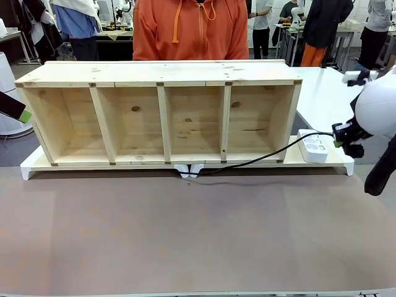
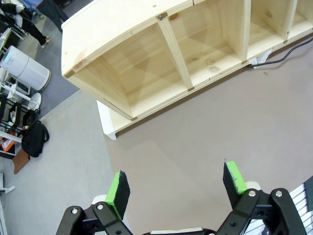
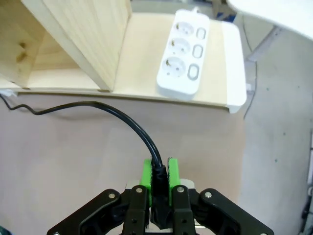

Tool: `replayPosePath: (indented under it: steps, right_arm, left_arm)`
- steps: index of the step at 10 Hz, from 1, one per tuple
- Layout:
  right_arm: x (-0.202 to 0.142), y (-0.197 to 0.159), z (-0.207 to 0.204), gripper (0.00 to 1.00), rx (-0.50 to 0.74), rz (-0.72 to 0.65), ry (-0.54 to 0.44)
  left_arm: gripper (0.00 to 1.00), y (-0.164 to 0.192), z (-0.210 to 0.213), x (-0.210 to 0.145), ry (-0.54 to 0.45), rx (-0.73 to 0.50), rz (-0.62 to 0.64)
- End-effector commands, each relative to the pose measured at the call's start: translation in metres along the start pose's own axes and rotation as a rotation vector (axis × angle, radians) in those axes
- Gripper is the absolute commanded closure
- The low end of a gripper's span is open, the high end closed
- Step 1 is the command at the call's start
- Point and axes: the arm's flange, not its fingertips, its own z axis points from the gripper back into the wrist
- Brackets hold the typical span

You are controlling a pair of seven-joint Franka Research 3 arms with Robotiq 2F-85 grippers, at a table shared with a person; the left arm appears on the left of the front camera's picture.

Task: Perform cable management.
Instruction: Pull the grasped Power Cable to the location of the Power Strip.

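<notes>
I've got the right gripper [image 3: 159,169] clamped on the plug end of the cable [image 3: 105,106], which trails to the foot of the wooden shelf [image 1: 162,82], left gripper [image 2: 177,188] spread and idle; next, I reckon, is lining the plug up with 1 of the 3 sockets on the power strip [image 3: 183,53].

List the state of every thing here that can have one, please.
left gripper: open, holding nothing.
cable: unplugged, lying slack.
right gripper: shut on the cable's end.
power strip: all three sockets empty.
wooden shelf: all four compartments empty.
</notes>
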Motion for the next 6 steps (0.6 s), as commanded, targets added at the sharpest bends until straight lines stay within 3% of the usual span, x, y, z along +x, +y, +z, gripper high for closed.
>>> replayPosePath:
  steps: [1, 6]
  right_arm:
    - [-0.071, 0.006, -0.012, 0.84, 0.019, -0.069, 0.027]
    - [-0.002, 0.0, 0.006, 0.84, 0.013, -0.06, 0.026]
  left_arm:
    - [0.0, 0.0, -0.001, 0.001, -0.003, 0.002, 0.004]
    - [0.0, 0.0, -0.001, 0.001, -0.003, 0.002, 0.004]
